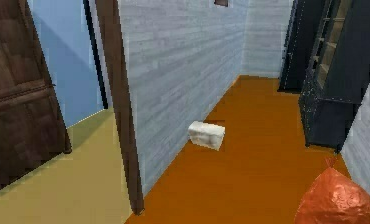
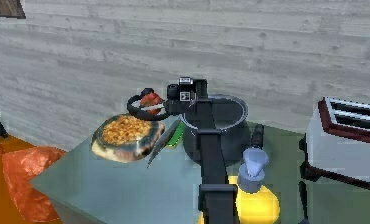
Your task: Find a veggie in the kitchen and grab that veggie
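Kitchen, mid-search: a grey-green worktop runs along a pale plank wall. The robot's dark arm stretches out across it, a reach that looks aimed at the food at the far side rather than at the appliances.

A silver toaster sits at the arm side view's right, well apart from the action. The big dark pot stands in the middle with the arm passing over it, so what it holds cannot be told.

Left of the pot, a shallow bowl is heaped with orange-yellow crumbly food. Just behind the bowl, the dark claw rings a red lump, which by shape and colour is the likeliest veggie. A green sliver lies on the worktop between bowl and pot and is a second candidate.

The claw has the red lump between its fingers. I cannot tell whether it has hold of anything, nor whether it touches the lump.

A yellow bottle stands beside the arm near the front edge, and an orange bag slumps on the floor beside the worktop. Ahead, a white box lies on the orange corridor floor.
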### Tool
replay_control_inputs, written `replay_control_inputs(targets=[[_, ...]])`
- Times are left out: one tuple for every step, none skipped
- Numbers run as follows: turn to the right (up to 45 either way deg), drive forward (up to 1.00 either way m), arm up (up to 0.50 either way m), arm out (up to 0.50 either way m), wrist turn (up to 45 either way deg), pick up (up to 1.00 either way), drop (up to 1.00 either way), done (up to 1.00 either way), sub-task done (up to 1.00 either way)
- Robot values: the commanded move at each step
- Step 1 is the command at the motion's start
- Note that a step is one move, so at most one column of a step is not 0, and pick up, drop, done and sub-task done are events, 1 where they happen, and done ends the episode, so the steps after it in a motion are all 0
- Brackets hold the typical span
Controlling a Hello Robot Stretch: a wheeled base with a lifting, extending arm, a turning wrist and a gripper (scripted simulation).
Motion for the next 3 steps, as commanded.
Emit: replay_control_inputs(targets=[[0.0, 0.00, 0.00, 0.00, 0.0, 1.00, 0.00, 0.00, 0.00], [0.0, 0.00, 0.10, 0.00, 0.0, 0.00, 0.00, 0.00, 0.00], [0.0, 0.00, 0.00, 0.00, 0.0, 0.00, 0.00, 1.00, 0.00]])
